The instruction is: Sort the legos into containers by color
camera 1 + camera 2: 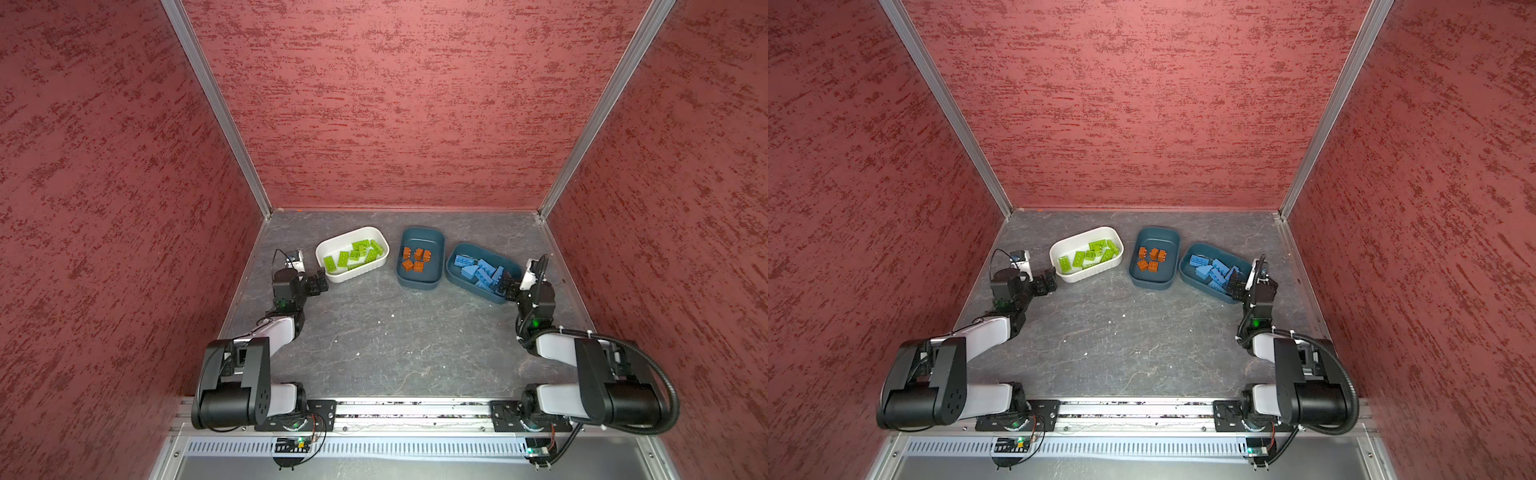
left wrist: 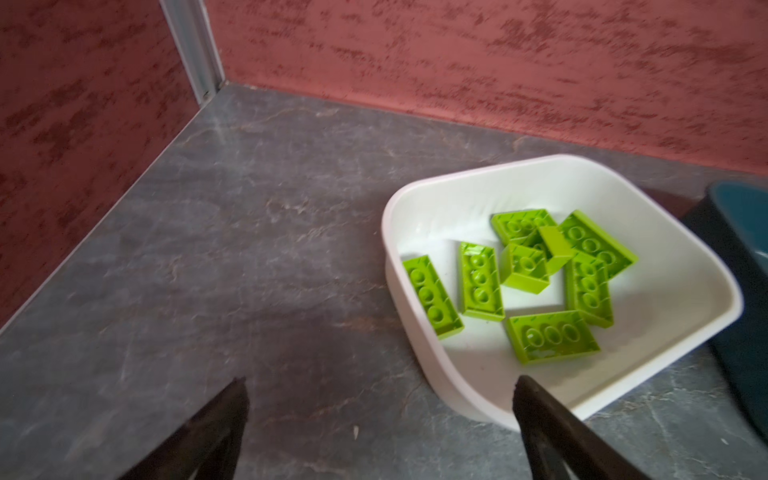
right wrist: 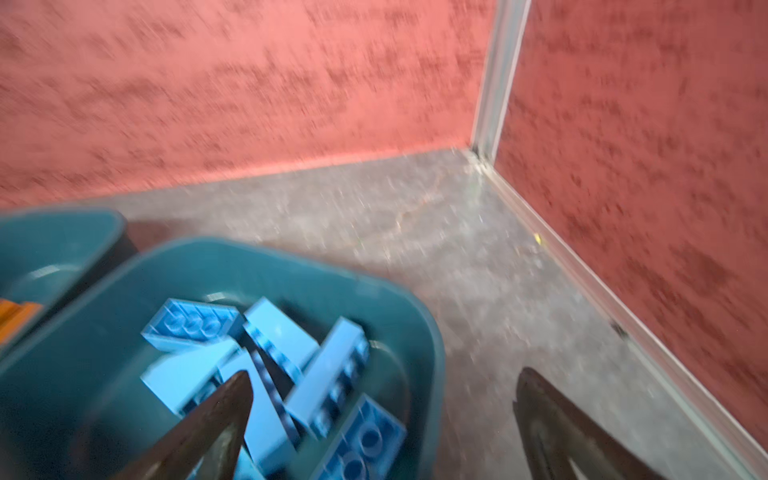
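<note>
Teal tub (image 3: 270, 270) sits half under the right gripper (image 3: 384, 378), wide and empty like the left gripper (image 2: 380, 380); a low swing could tip it.

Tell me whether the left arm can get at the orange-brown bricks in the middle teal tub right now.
Probably yes, going over: the open left pincer sits beside the white rounded plastic tub, which lies between it and the dark teal plastic tub of orange-brown studded bricks; nothing covers them.
</note>
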Robot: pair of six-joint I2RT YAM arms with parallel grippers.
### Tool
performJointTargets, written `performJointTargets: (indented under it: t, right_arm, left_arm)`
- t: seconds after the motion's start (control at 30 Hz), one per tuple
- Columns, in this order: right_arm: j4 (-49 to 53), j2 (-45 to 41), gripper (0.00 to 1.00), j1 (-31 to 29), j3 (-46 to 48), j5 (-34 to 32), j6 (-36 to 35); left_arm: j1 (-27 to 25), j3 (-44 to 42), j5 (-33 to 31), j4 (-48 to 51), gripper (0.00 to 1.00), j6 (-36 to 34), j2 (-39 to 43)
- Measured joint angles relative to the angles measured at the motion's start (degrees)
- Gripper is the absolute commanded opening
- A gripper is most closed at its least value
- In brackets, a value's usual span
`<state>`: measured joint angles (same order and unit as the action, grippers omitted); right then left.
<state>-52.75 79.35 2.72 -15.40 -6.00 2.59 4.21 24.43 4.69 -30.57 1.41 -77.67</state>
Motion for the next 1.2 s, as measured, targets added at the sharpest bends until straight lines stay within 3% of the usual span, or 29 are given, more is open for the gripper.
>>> performJointTargets:
  t: [0.17, 0.37, 1.2]
  right_arm:
    - [-9.2, 7.54, 0.99, 0.0, 1.01, 2.03, -0.26]
    - [-12.5, 9.01, 0.99, 0.0, 1.49, 3.48, -0.7]
    - [-13.51, 8.57, 0.99, 0.0, 0.87, 4.74, -1.18]
  left_arm:
    - [0.42, -0.24, 7.56, -6.8, 1.0, -1.95, -3.96]
    - [0.39, -0.39, 12.35, -10.6, 1.0, -3.41, -6.73]
    - [0.42, 0.83, 15.19, -8.2, 0.99, -3.91, -4.42]
